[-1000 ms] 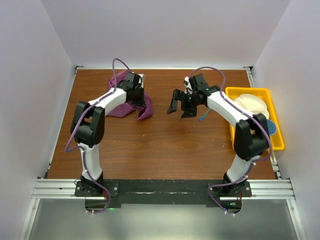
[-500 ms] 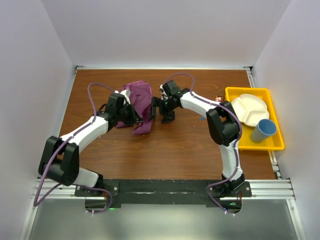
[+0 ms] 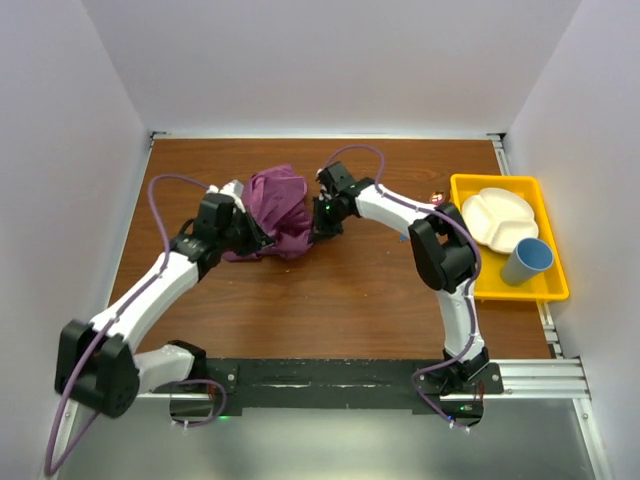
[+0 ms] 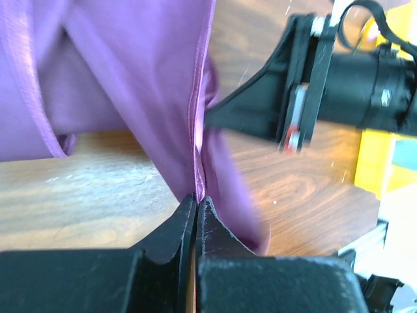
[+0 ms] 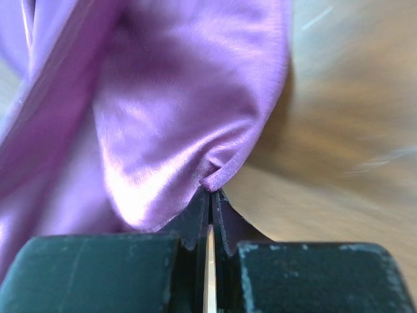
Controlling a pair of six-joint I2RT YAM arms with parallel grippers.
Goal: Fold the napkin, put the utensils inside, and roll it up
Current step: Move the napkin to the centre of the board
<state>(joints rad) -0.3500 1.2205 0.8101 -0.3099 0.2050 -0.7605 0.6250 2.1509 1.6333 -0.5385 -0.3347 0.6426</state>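
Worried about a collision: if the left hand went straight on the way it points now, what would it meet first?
The left hand pinches the plum-purple cloth napkin, so that cloth comes first; beyond its folds, probably the black right hand, though depth is unclear.

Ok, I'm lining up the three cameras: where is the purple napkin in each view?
Top external: the napkin is bunched on the table, just left of centre, in the far half.
Left wrist: the napkin fills the upper left, its hem pinched in the left gripper.
Right wrist: the napkin fills the left and centre, a fold pinched in the right gripper.
Shared landmark: the brown table.
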